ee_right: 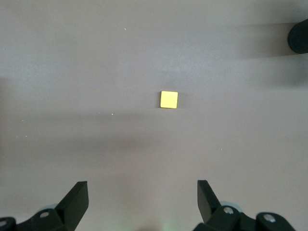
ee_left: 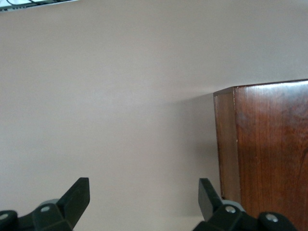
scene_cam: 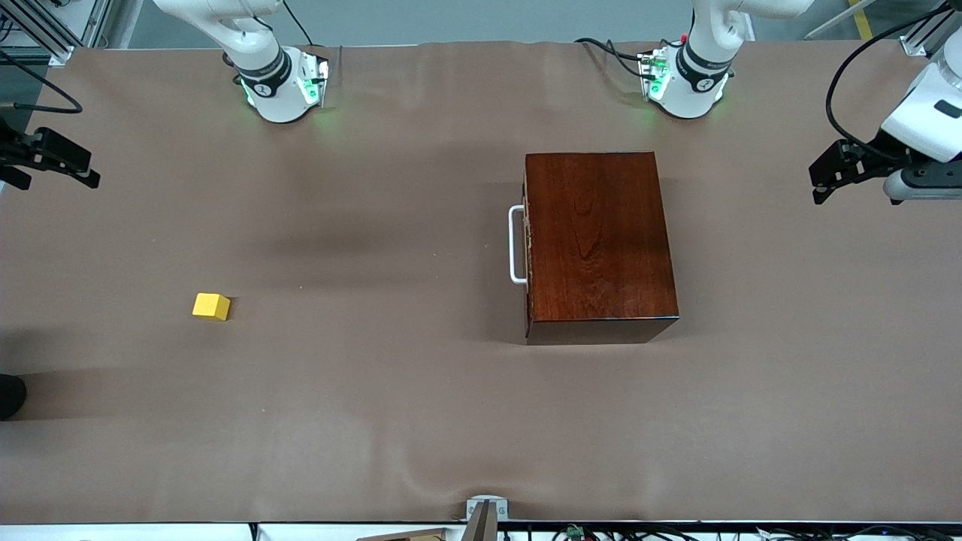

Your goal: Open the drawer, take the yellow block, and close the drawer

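The dark reddish-brown wooden box (scene_cam: 601,240) stands on the table toward the left arm's end. Its drawer is pushed in, so only the white handle (scene_cam: 516,244) shows, facing the right arm's end; the light tray is hidden. The yellow block (scene_cam: 211,306) lies on the bare table toward the right arm's end, outside the box. My left gripper (scene_cam: 823,180) hangs open and empty beside the box (ee_left: 269,154), at the table's end (ee_left: 144,199). My right gripper (scene_cam: 75,167) is open and empty, high over the table's other end (ee_right: 143,199), with the block (ee_right: 169,99) below it.
A black round object (scene_cam: 9,396) sits at the table edge at the right arm's end, nearer the front camera than the block; it also shows in the right wrist view (ee_right: 299,36). A small grey mount (scene_cam: 485,511) sits at the table's front edge.
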Controlling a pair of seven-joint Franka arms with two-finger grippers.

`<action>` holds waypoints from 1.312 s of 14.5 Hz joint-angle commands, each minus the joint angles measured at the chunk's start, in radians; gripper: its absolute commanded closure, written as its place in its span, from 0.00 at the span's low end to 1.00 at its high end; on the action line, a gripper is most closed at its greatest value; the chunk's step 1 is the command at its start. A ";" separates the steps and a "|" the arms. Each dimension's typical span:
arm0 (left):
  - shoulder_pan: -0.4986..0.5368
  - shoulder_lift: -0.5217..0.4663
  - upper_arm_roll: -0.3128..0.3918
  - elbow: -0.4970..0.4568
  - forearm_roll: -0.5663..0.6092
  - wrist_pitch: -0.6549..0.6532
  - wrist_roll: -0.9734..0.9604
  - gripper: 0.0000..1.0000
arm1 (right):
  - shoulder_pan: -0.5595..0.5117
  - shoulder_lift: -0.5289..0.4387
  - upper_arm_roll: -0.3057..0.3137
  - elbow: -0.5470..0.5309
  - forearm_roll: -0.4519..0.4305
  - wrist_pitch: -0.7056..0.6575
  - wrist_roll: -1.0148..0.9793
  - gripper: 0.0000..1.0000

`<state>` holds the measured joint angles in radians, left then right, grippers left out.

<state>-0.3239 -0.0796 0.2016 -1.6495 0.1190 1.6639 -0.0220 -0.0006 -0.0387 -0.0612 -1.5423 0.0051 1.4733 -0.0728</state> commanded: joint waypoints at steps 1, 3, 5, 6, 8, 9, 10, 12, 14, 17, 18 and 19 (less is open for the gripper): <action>0.139 -0.017 -0.124 -0.007 -0.050 -0.016 0.060 0.00 | -0.015 -0.026 0.007 -0.022 0.015 -0.004 -0.015 0.00; 0.169 -0.017 -0.162 -0.012 -0.056 -0.018 0.060 0.00 | -0.015 -0.026 0.007 -0.022 0.015 -0.007 -0.015 0.00; 0.221 -0.017 -0.218 -0.021 -0.058 -0.018 0.060 0.00 | -0.015 -0.026 0.007 -0.022 0.015 -0.008 -0.015 0.00; 0.258 -0.019 -0.264 -0.023 -0.058 -0.018 0.060 0.00 | -0.015 -0.026 0.007 -0.022 0.013 -0.007 -0.015 0.00; 0.279 -0.023 -0.295 -0.027 -0.062 -0.018 0.050 0.00 | -0.015 -0.026 0.007 -0.022 0.013 -0.005 -0.015 0.00; 0.287 -0.025 -0.297 -0.030 -0.062 -0.024 0.050 0.00 | -0.015 -0.026 0.007 -0.022 0.015 -0.007 -0.015 0.00; 0.295 -0.031 -0.301 -0.035 -0.062 -0.038 0.050 0.00 | -0.016 -0.026 0.007 -0.022 0.015 -0.007 -0.015 0.00; 0.321 -0.040 -0.324 -0.035 -0.084 -0.058 0.059 0.00 | -0.016 -0.026 0.007 -0.022 0.015 -0.007 -0.015 0.00; 0.324 -0.042 -0.323 -0.029 -0.101 -0.070 0.059 0.00 | -0.018 -0.026 0.007 -0.022 0.015 -0.007 -0.015 0.00; 0.324 -0.042 -0.323 0.013 -0.104 -0.131 0.048 0.00 | -0.027 -0.026 0.009 -0.022 0.015 -0.007 -0.015 0.00; 0.319 -0.042 -0.321 0.020 -0.110 -0.156 0.040 0.00 | -0.022 -0.026 0.009 -0.022 0.015 -0.005 -0.015 0.00; 0.315 -0.045 -0.321 0.023 -0.125 -0.183 0.002 0.00 | -0.021 -0.026 0.009 -0.022 0.015 -0.005 -0.013 0.00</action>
<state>-0.0232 -0.1067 -0.1052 -1.6409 0.0305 1.5357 0.0078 -0.0094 -0.0388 -0.0613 -1.5423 0.0053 1.4670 -0.0734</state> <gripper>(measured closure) 0.000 0.000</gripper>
